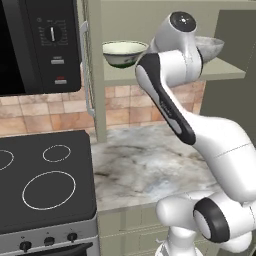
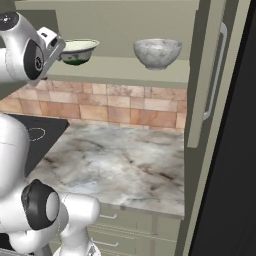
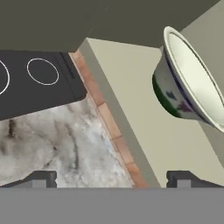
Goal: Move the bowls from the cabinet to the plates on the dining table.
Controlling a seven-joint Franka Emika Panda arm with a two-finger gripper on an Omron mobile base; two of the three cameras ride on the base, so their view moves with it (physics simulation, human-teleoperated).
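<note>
Bowls are the business here, and both sit on the open shelf of the sage-green cabinet (image 2: pixel 150 75), above the marble worktop (image 2: pixel 120 160). Going left to right in the right base view: the cream-white bowl (image 2: pixel 79 51) with its flaring rim and dark green foot stands just beside the robot's wrist, then, well apart along the same shelf, the mottled grey bowl (image 2: pixel 157 52); past it hangs the open cabinet door (image 2: pixel 207 75) with its long silver handle. Both bowls look empty, as far as their insides show, and each stands upright on its foot. In the hand view the gripper (image 3: pixel 111 179) has its two finger tips spread wide with nothing between them; the cream-white bowl lies up and to the right of them, not yet inside the gap. The likely trouble from here is the approach: the hand is rolled relative to the shelf, so a fingertip could strike the flaring rim or the side wall and push the bowl back or tip it on its narrow foot. Closing on the glossy, sloping wall could also let the bowl slip. The shelf edge lies close under the fingers, so coming in too low risks hitting it.
</note>
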